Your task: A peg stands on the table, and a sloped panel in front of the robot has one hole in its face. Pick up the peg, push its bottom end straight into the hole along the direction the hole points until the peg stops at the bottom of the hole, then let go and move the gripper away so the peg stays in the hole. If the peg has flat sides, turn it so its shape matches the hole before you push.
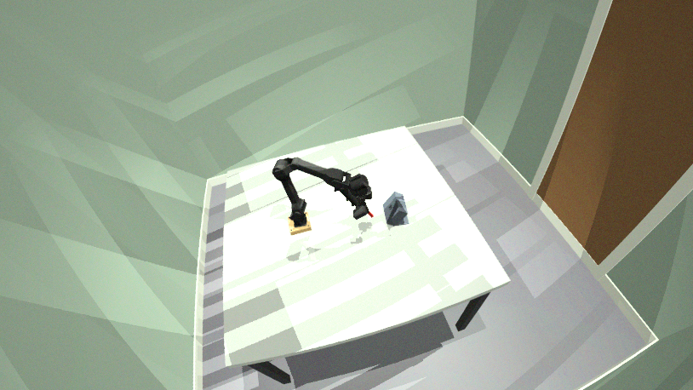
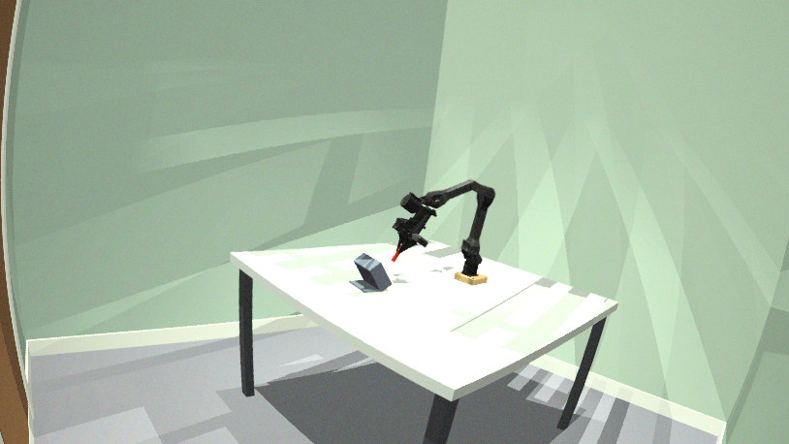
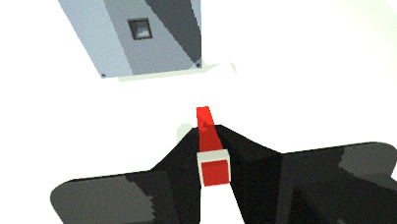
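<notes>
My gripper [image 3: 206,132] is shut on a red square-sided peg [image 1: 370,214] [image 2: 394,256] [image 3: 205,119]. The peg has a whitish band near its top end, and its bottom end points away from the fingers, tilted toward the panel. Gripper and peg are above the table, short of the panel and not touching it. The blue-grey sloped panel [image 1: 388,213] [image 2: 375,272] [image 3: 118,36] stands beyond the peg. Its square hole [image 3: 141,28] shows in the wrist view, ahead and to the left of the peg's tip.
The white table [image 1: 339,290] [image 2: 441,353] carries the arm's tan base block [image 1: 300,228] [image 2: 470,278] and the panel. Small screw heads show at the panel's lower corners in the wrist view. Patches of light and shadow lie across the table top.
</notes>
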`<state>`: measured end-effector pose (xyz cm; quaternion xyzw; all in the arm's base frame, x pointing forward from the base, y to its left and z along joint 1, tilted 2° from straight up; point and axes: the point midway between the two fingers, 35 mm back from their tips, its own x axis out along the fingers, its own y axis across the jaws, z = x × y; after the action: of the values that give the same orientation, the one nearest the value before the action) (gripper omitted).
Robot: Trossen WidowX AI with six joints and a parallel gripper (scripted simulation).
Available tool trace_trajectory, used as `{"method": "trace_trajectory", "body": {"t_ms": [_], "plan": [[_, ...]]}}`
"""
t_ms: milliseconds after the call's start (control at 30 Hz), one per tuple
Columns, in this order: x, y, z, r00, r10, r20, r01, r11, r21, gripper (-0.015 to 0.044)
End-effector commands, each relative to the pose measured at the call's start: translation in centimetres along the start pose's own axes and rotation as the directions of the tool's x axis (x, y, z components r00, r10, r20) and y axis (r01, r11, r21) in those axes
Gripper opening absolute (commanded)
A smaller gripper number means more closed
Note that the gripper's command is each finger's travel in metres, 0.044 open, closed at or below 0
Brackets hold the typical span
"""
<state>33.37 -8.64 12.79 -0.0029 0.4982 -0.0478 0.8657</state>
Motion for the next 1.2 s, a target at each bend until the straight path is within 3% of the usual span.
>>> {"method": "trace_trajectory", "body": {"t_ms": [0, 1167], "plan": [[0.0, 0.3, -0.1, 1.0, 0.005, 0.018, -0.005, 1.0, 0.005, 0.0], [-0.4, 2.2, 0.6, 0.976, 0.017, 0.217, -0.021, 1.0, 0.02, 0.0]]}}
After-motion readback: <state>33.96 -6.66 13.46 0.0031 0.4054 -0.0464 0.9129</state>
